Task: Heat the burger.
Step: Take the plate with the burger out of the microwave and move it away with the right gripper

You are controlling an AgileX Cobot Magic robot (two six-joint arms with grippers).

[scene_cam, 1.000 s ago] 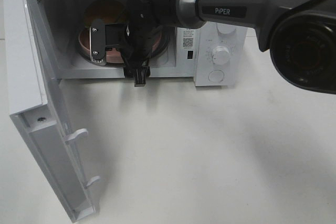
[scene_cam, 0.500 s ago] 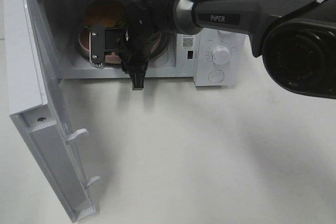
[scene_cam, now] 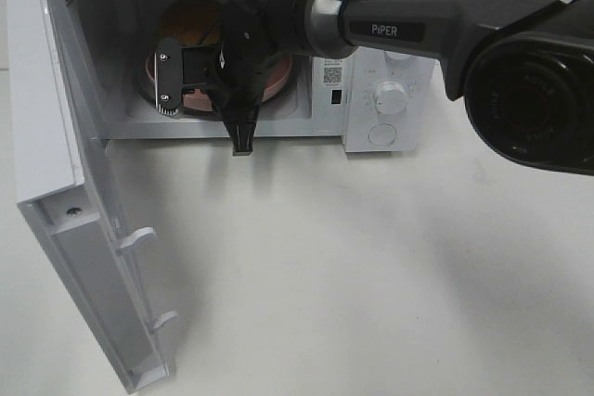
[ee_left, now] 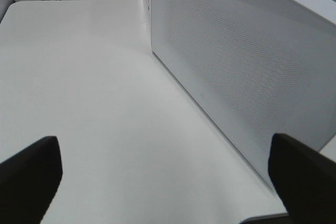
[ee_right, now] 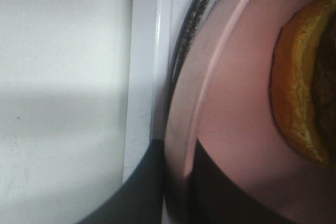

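While the microwave's door [scene_cam: 65,229] hangs swung wide toward the left of the high view, the right arm [scene_cam: 436,20] reaches in from the right and puts its gripper [scene_cam: 243,136] at the front lip of the oven cavity. The microwave [scene_cam: 380,99] stands at the back of a white table [scene_cam: 371,275], its control panel with a round dial [scene_cam: 392,96] and a button below it on the right side of the body.

Inside the cavity sits a round pink plate [scene_cam: 278,88], and on it the burger [scene_cam: 190,23], whose golden-brown bun shows behind the arm's wrist, toward the back left of the chamber. Most of the plate is hidden by the black wrist hardware.

The right wrist view looks along the pink plate [ee_right: 231,103]: its rim lies between the two dark fingers [ee_right: 142,187], one on the outside of the rim and one over the plate's surface, so the right gripper is pinching the plate's edge. The burger [ee_right: 296,93] shows there as an orange-brown curve near the plate's middle, apart from the fingers. The white sill of the oven runs just beside the rim.

The left gripper [ee_left: 168,174] hovers low over the bare table with its dark fingertips [ee_left: 31,174] spread wide, holding nothing, beside the perforated white outer face of the open door [ee_left: 247,77].
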